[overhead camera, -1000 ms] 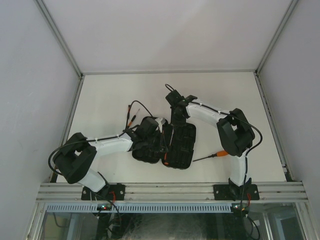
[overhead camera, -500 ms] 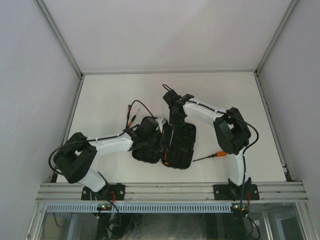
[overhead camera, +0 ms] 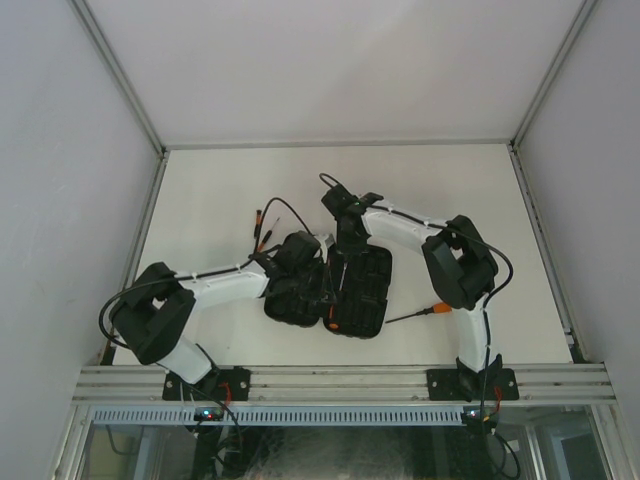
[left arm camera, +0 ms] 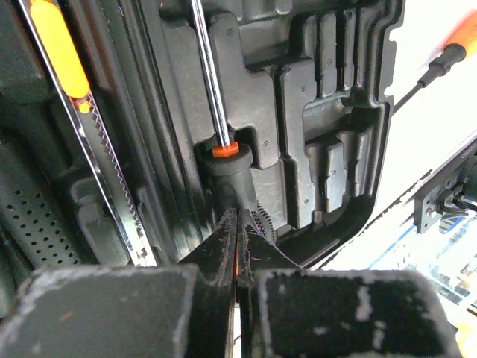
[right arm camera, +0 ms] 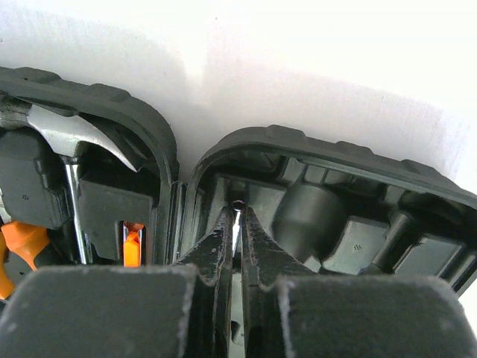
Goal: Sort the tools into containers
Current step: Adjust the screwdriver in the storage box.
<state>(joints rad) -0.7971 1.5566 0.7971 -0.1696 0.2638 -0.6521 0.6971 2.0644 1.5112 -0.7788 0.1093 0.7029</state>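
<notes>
The black tool case [overhead camera: 372,300] lies open at the table's middle, both halves up. A black-handled screwdriver [left arm camera: 226,160] with an orange collar lies in a moulded slot of the case [left arm camera: 328,112]. My left gripper [left arm camera: 237,224] is shut, its tips at that handle. My right gripper [right arm camera: 238,212] is shut on the screwdriver's thin steel shaft at the far end of the case [right arm camera: 335,156]. The hammer [right arm camera: 82,134] and the orange pliers [right arm camera: 13,250] sit in the other half. In the top view the left gripper [overhead camera: 322,284] and the right gripper [overhead camera: 343,246] are both over the case.
An orange-handled screwdriver [overhead camera: 428,311] lies on the table right of the case, also in the left wrist view [left arm camera: 455,45]. Thin orange-marked tools [overhead camera: 262,235] lie left of the case beside a black cable. White walls close the table's sides and back.
My right arm has swung a little to the left, taking its gripper down over the case's far end. The left arm has barely moved.
</notes>
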